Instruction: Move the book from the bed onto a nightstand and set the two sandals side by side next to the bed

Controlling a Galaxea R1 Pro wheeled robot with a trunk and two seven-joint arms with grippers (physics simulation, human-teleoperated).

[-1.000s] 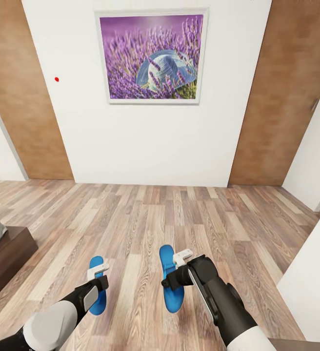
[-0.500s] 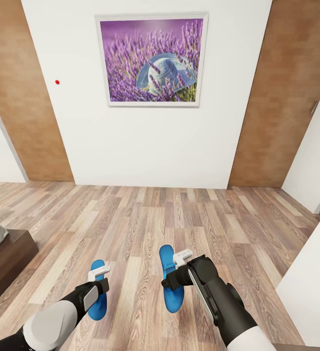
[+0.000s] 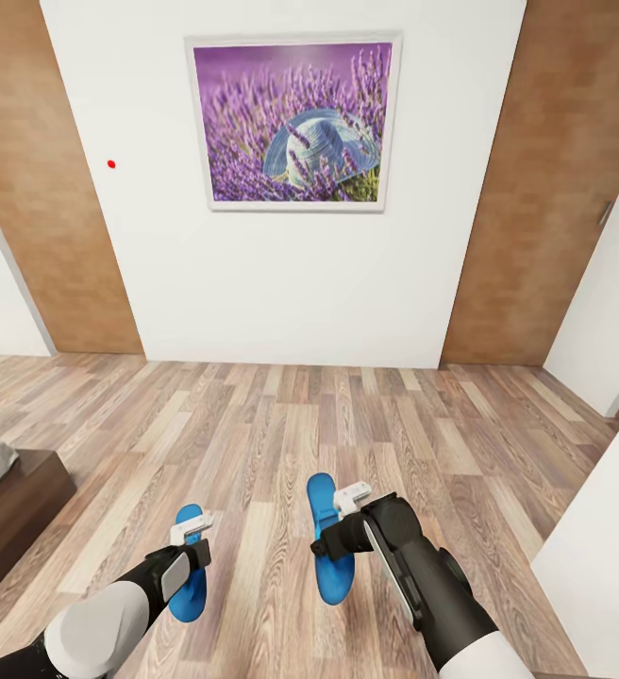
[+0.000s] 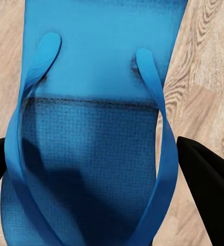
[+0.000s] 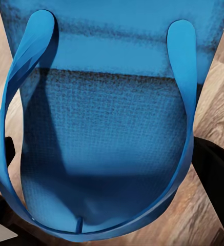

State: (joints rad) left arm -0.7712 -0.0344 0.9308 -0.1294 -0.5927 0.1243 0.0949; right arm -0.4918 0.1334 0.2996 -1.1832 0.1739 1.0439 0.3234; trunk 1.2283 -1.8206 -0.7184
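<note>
Blue sandals, 1 per arm: left gripper (image 3: 192, 534) clamps left sandal (image 3: 190, 566), right gripper (image 3: 345, 509) clamps right sandal (image 3: 331, 552), both beside bed (image 3: 12, 495) corner, over wood floor (image 3: 281, 424).

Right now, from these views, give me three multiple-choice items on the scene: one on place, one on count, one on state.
1. Where is the bed?
A. at the head view's left edge
B. under the picture
C. at the right wall

2. How many sandals are there?
A. one
B. two
C. three

3. How do the sandals relate to the arms?
A. both lie free on the bed
B. one at each gripper
C. both stacked in one gripper

Key: 1 A, its corner shows at the left edge. 2 B, a left sandal and a right sandal. 3 B, one sits at the left gripper, the other at the right gripper.
</note>
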